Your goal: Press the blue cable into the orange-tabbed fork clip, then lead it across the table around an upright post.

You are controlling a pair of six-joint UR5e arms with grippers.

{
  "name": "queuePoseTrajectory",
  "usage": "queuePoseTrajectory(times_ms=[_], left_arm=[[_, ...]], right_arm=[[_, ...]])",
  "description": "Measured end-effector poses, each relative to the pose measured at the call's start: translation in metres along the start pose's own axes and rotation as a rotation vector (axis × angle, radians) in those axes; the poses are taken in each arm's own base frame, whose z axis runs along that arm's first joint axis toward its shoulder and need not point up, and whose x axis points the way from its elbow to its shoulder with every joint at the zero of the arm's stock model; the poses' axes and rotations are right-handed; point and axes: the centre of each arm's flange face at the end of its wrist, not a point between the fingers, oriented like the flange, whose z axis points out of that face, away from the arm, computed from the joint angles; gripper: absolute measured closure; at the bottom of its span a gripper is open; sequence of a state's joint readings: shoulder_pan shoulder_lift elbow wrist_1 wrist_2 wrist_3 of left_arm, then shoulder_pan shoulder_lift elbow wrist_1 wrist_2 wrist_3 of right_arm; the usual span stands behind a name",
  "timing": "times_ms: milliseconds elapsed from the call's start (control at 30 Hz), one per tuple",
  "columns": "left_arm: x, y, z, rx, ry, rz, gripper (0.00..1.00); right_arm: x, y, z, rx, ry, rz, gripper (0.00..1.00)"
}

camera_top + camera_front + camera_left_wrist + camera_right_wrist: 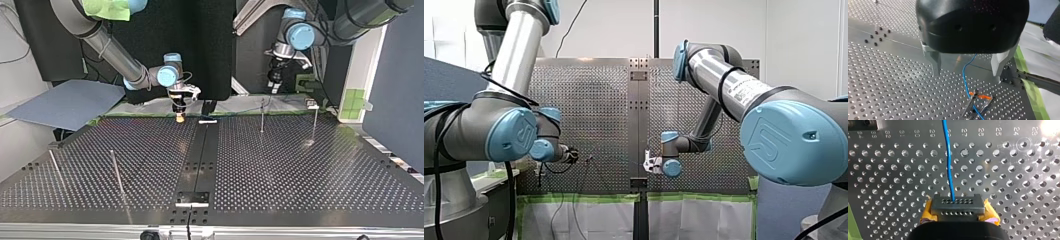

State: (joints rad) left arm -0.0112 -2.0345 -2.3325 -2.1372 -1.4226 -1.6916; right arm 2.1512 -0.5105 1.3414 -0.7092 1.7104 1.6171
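At the far edge of the counter (300, 175) in the top view, the right hand (179, 116) is hanging low over the perforated surface, just left of the dark centre strip. In its own wrist view this hand is gripping the blue cable's dark connector block between its yellow pads (991, 217). The cable is running straight ahead from between the pads over the counter's holes.

The left hand (966, 74) is standing open, with its two metal fingers (933, 61) spread wide apart and touching nothing. The blue cable is passing down between those fingers without meeting either one. It is leading on to the fork clip (978, 98), which is sitting on the counter just ahead of the hand. There the cable is lying between the clip's prongs, beside the orange tabs (985, 97), and is continuing on past the clip. A strip of green tape (1031, 92) is running along the counter's border near the clip.

In the top view an upright post (262, 116) is standing right of the centre strip, near the far edge. A second post (315, 124) is standing further right. A third post (116, 172) and a fourth post (56, 169) are standing well apart from these, at the view's left, nearer the camera.
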Motion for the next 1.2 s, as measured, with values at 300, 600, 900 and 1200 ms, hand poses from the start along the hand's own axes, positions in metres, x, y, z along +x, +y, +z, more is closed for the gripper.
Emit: queuePoseTrajectory(times_ms=[300, 600, 900, 1200], left_arm=[[0.028, -0.007, 0.015, 0.018, 0.034, -0.018, 0.00], [0.037, -0.012, 0.013, 0.018, 0.054, -0.019, 0.00], [0.032, -0.015, 0.022, 0.018, 0.025, -0.007, 0.00], [0.030, -0.018, 0.025, 0.015, 0.023, -0.013, 0.00]], right_arm=[[-0.001, -0.001, 0.000, 0.001, -0.001, 0.000, 1.00], [-0.001, -0.001, 0.000, 0.002, -0.002, 0.000, 1.00], [-0.002, -0.001, 0.000, 0.003, -0.002, 0.000, 1.00], [-0.002, -0.001, 0.000, 0.004, -0.001, 0.000, 1.00]])
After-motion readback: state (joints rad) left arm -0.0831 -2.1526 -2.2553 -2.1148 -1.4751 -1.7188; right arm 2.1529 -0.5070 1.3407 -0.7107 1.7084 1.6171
